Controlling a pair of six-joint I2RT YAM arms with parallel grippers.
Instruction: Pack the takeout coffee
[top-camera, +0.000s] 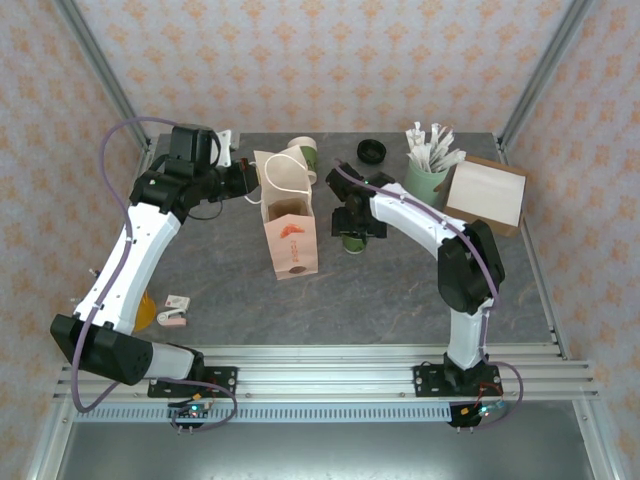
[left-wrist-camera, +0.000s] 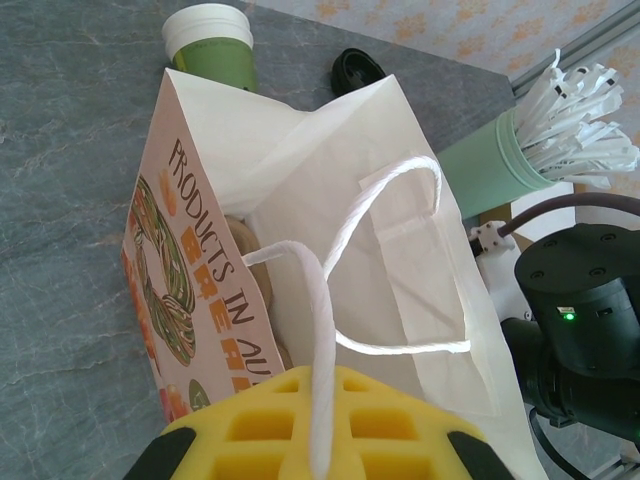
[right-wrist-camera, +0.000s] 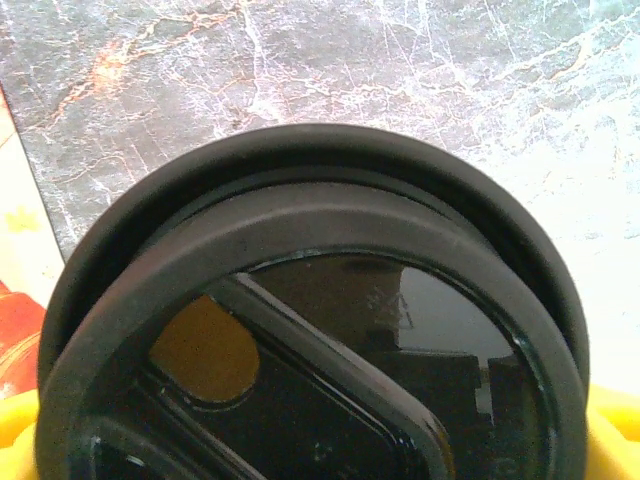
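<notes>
From above, the left claw (top-camera: 247, 180) sits at the top of the paper bag (top-camera: 287, 225), left of centre. The right claw (top-camera: 352, 224) hangs over a lidded coffee cup (top-camera: 352, 243) just right of the bag on the counter (top-camera: 400, 290). A second cup (top-camera: 305, 151) and a loose lid (top-camera: 372, 151) stand at the far edge.

Left wrist: the claw is pressed together on the bag's white handle (left-wrist-camera: 322, 340).

Right wrist: yellow pads (right-wrist-camera: 612, 435) flank the black lid (right-wrist-camera: 320, 300). Whether they pinch it I cannot tell.
</notes>
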